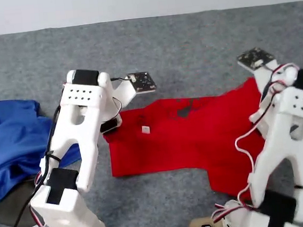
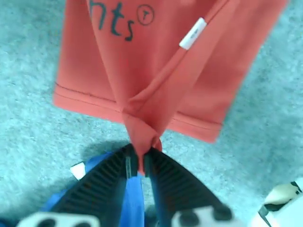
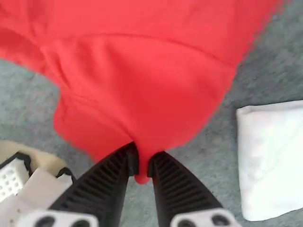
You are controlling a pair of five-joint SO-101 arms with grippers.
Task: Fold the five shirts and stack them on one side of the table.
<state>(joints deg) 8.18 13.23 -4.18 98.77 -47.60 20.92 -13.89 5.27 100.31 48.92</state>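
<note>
A red shirt (image 1: 186,137) lies spread across the grey table between the two arms, with a small white tag (image 1: 145,129) near its left end. My left gripper (image 2: 140,158) is shut on a bunched fold of the red shirt (image 2: 156,75) at its edge, near the tag (image 2: 193,33) and some dark print. In the high view that left gripper (image 1: 111,125) sits at the shirt's left side. My right gripper (image 3: 141,168) is shut on a pinch of the red shirt (image 3: 142,80) at its right side, where the right arm (image 1: 287,127) stands over the cloth.
A crumpled blue shirt (image 1: 12,143) lies at the table's left edge, over a dark item (image 1: 10,210). Blue cloth (image 2: 132,203) shows under the left gripper. A folded white cloth (image 3: 272,161) lies on the table beside the right gripper. Bare grey table (image 1: 188,45) stretches behind.
</note>
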